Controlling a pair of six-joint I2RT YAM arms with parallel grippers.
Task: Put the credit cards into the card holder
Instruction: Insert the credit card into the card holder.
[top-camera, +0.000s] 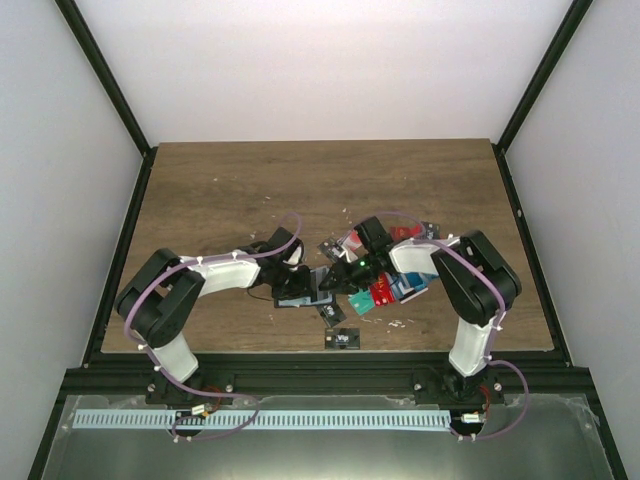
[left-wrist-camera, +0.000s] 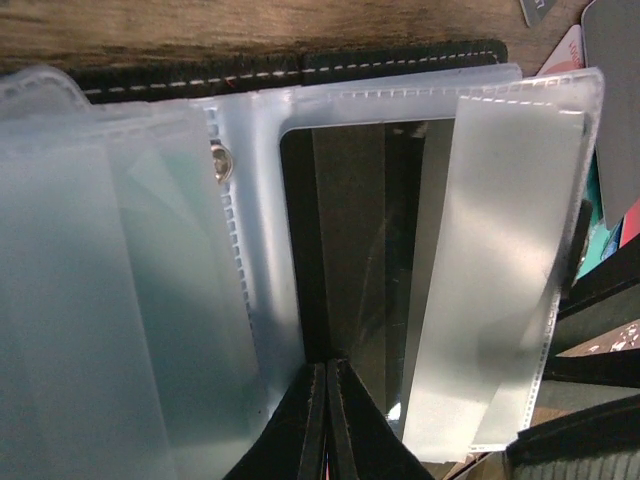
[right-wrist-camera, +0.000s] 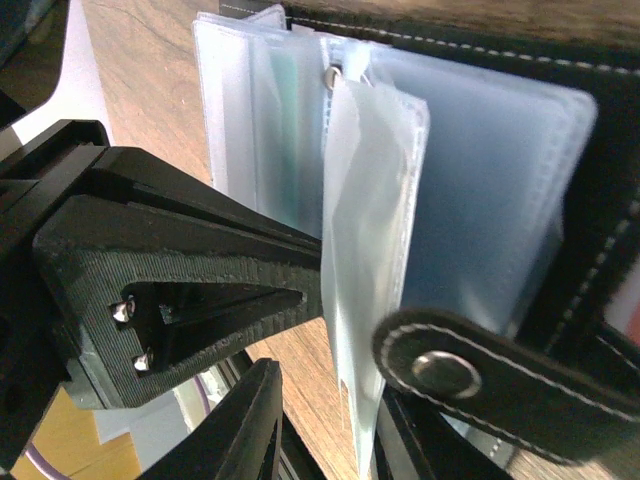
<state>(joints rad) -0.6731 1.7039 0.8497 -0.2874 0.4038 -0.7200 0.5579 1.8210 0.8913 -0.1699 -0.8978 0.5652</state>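
Note:
The card holder (top-camera: 298, 292) lies open between the two arms, its black stitched cover (left-wrist-camera: 300, 70) under a fan of clear sleeves (left-wrist-camera: 520, 270). My left gripper (left-wrist-camera: 328, 368) is shut, its tips pinched at the edge of one sleeve that stands up from the holder (right-wrist-camera: 365, 230). My right gripper (right-wrist-camera: 335, 400) is open, and that sleeve's lower end hangs between its fingers (right-wrist-camera: 250, 420), apart from the left one. The snap tab (right-wrist-camera: 500, 380) crosses in front of its right finger. The credit cards (top-camera: 385, 292) lie in a red, teal and blue heap under the right arm. No card shows in either gripper.
Two dark cards (top-camera: 345, 340) (top-camera: 328, 313) lie near the table's front edge. More cards (top-camera: 425, 230) spread behind the right wrist. Card edges (left-wrist-camera: 610, 240) crowd the holder's right side. Black frame rails (top-camera: 120, 230) border the wooden table (top-camera: 250, 180).

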